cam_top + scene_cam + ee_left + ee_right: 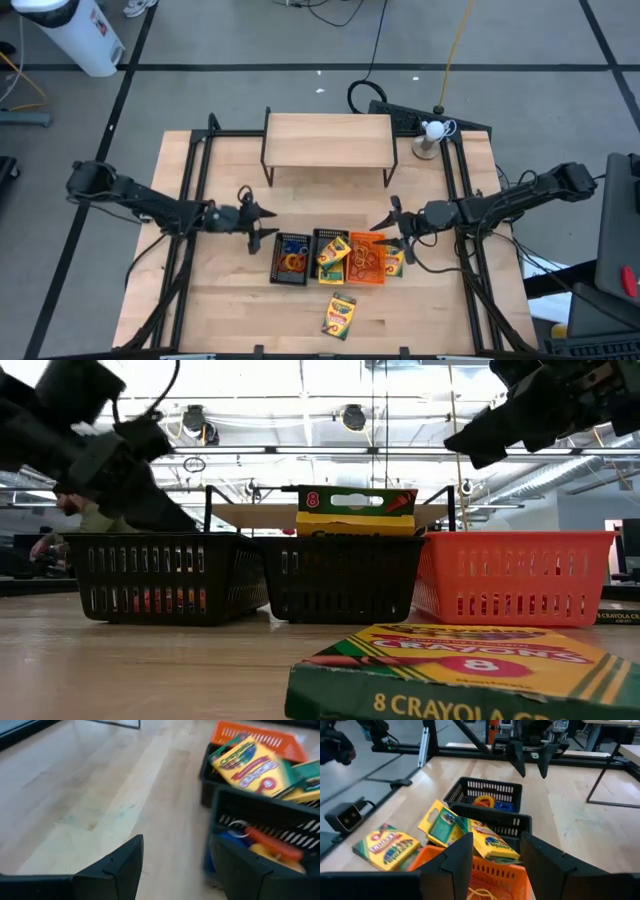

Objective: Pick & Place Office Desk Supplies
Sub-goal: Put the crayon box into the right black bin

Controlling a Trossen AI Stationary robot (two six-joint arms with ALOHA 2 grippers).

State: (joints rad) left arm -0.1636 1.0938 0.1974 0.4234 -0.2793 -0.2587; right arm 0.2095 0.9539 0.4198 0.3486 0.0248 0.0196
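Note:
Three mesh trays stand in a row at mid-table. The left black tray [291,258] holds coloured rubber bands [260,840]. The middle black tray [330,256] holds crayon boxes [487,840], one upright [355,510]. The orange tray [367,258] also holds rubber bands. One crayon box [339,315] lies flat on the table in front of the trays, another [395,262] lies beside the orange tray. My left gripper [262,225] hovers open just left of the left black tray. My right gripper [392,228] hovers open above the orange tray's far right corner.
A light wooden shelf [328,140] on black legs stands behind the trays. A small white ball on a stand [432,132] sits at the far right corner. Bare tabletop [230,300] lies left of the trays and toward the near edge.

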